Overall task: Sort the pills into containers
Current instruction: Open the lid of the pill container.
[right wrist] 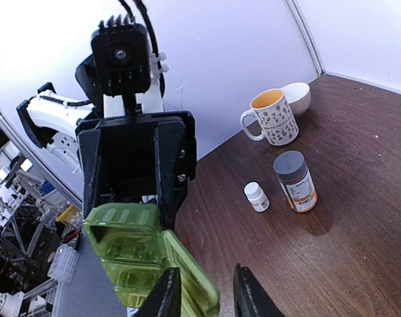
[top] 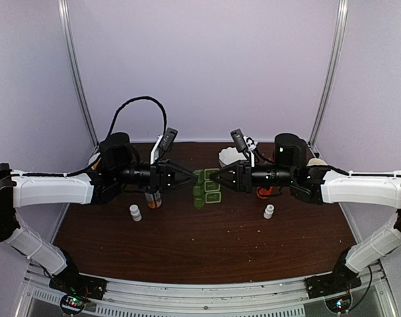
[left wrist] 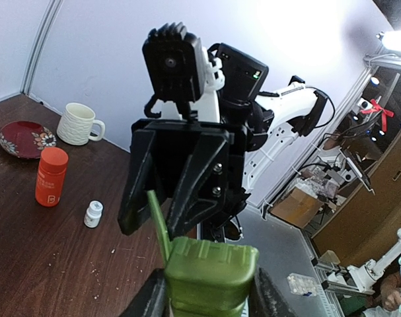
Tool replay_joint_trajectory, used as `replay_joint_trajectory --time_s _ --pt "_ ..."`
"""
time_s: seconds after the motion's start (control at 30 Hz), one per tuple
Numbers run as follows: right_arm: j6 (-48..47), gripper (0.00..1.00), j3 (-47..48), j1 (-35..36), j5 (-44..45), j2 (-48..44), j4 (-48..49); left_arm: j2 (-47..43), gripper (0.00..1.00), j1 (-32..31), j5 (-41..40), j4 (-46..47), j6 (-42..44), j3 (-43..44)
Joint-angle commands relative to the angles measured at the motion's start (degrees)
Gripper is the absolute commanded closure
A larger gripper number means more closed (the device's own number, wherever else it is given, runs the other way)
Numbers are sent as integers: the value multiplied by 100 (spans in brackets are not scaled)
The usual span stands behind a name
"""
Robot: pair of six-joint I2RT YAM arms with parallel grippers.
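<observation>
The dark-green pill box (top: 207,187) hangs above the table middle between both arms. My left gripper (top: 191,178) is shut on one end of it; in the left wrist view the box (left wrist: 210,271) fills the gap of that gripper (left wrist: 210,298). One hinged lid (right wrist: 190,281) stands open, showing a cell (right wrist: 121,241). My right gripper (top: 217,177) is open, and in its wrist view the lid's edge lies between its fingers (right wrist: 168,294), with the gripper (right wrist: 203,292) not closed on it. I cannot make out any pills.
On the right stand an orange bottle (left wrist: 51,176), a small white bottle (left wrist: 92,214), a ribbed white mug (left wrist: 78,123) and a red plate (left wrist: 22,137). On the left stand a grey-capped labelled bottle (right wrist: 296,180), a small white bottle (right wrist: 256,196), a patterned mug (right wrist: 271,117) and a white bowl (right wrist: 298,97).
</observation>
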Motion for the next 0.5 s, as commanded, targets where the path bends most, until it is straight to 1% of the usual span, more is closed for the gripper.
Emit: replay_joint_trajectory --time_s 0.0,0.1,0.17,0.23,0.3,0.33,0.4,0.47 --pt "63 66 -98 -8 -467 -77 410 0 70 -13 75 401 -11 -30" --pt "77 63 -137 -7 -675 -71 534 10 69 -13 134 477 -60 -21" --pt "101 65 -137 -8 -767 -66 562 5 69 -13 153 478 -69 -5" --pt "97 72 -145 -8 -785 -69 561 12 69 -13 153 498 -76 -4" --pt "100 77 -147 -8 -764 -64 542 18 69 -13 170 556 -118 -4" --pt "97 83 -141 -8 -755 -62 534 27 69 -13 175 579 -136 -11" --pt "88 92 -129 -8 -742 -67 523 50 69 -13 173 608 -151 -17" --pt "76 98 -115 -8 -706 -84 492 65 64 -13 155 613 -149 -29"
